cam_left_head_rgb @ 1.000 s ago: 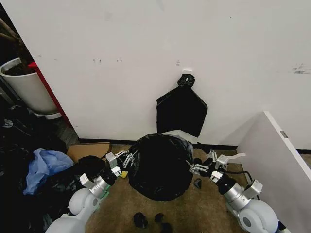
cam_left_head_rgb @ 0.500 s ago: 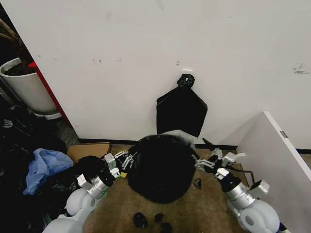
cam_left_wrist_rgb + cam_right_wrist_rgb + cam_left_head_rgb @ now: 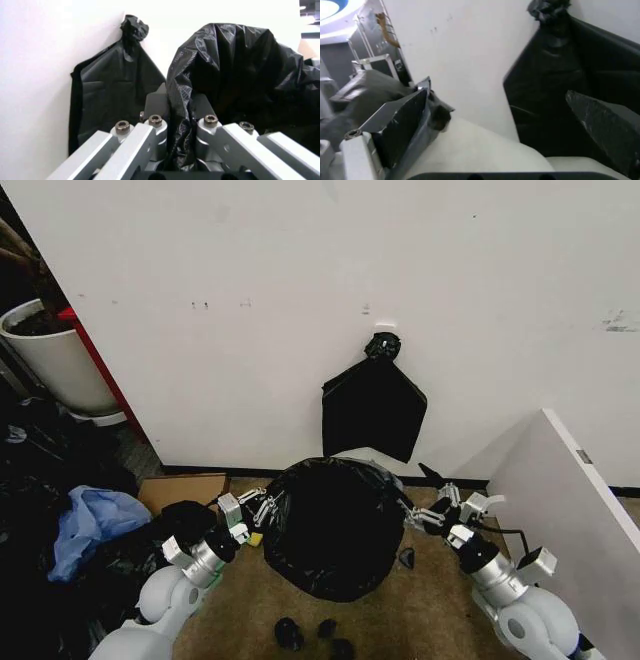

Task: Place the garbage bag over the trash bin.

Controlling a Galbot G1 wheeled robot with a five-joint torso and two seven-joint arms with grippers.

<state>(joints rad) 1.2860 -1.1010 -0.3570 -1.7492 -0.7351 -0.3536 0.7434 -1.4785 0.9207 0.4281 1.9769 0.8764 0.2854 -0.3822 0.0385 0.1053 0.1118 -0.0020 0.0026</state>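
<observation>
The garbage bag point(image 3: 328, 525), glossy wrinkled black film, is draped over the trash bin, whose white rim point(image 3: 364, 454) peeks out at the back. My left gripper point(image 3: 262, 506) is at the bag's left side. In the left wrist view my left gripper point(image 3: 180, 117) is shut on a fold of the garbage bag point(image 3: 235, 75). My right gripper point(image 3: 418, 514) has one finger inside the bag's right edge. In the right wrist view my right gripper point(image 3: 500, 93) is open, with its fingers wide apart over the white trash bin point(image 3: 485, 150).
A flat black bag point(image 3: 373, 410) with a knotted top hangs on the wall behind the bin. A white planter point(image 3: 55, 360) and a black heap with blue cloth point(image 3: 95, 525) lie at the left. A white panel point(image 3: 570, 500) stands at the right, and small black bits point(image 3: 310, 632) lie on the floor in front.
My right gripper has drawn back slightly to the right. The left gripper holds its place on the film.
</observation>
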